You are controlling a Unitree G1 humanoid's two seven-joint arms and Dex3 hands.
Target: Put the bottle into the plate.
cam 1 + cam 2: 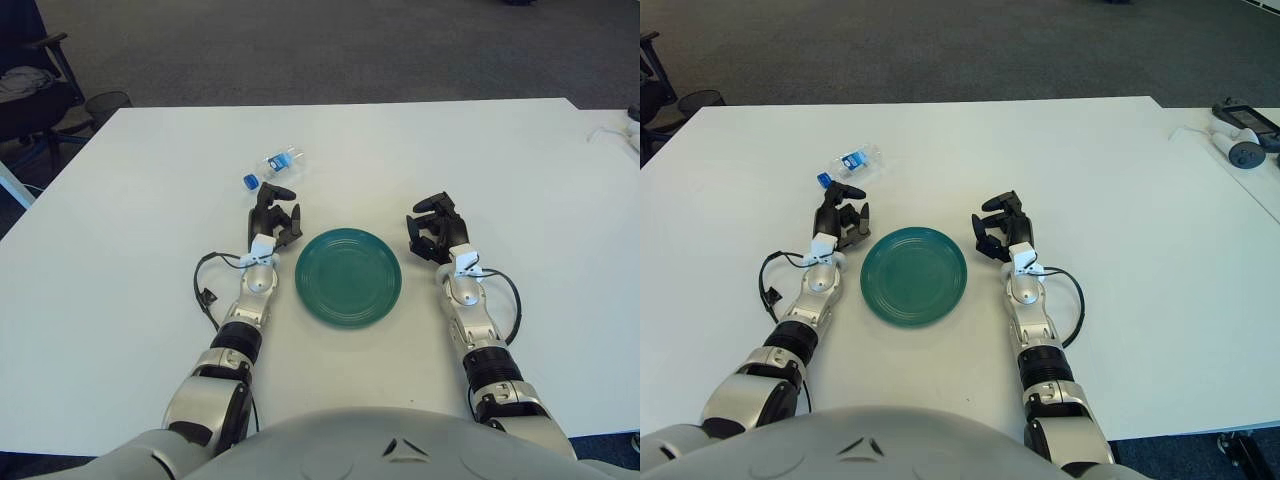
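A small clear bottle (pixel 272 167) with a blue cap and blue label lies on its side on the white table (pixel 140 250), up and left of the plate. The round green plate (pixel 348 277) sits between my two hands and holds nothing. My left hand (pixel 274 220) is at the plate's left edge, just below the bottle, its fingers nearly closed with nothing in them. My right hand (pixel 436 229) shows to the right of the plate, fingers relaxed and holding nothing.
A black office chair (pixel 30 90) stands off the table's far left corner. White and grey devices (pixel 1238 135) lie on a neighbouring table at the far right. Dark carpet lies beyond the table's far edge.
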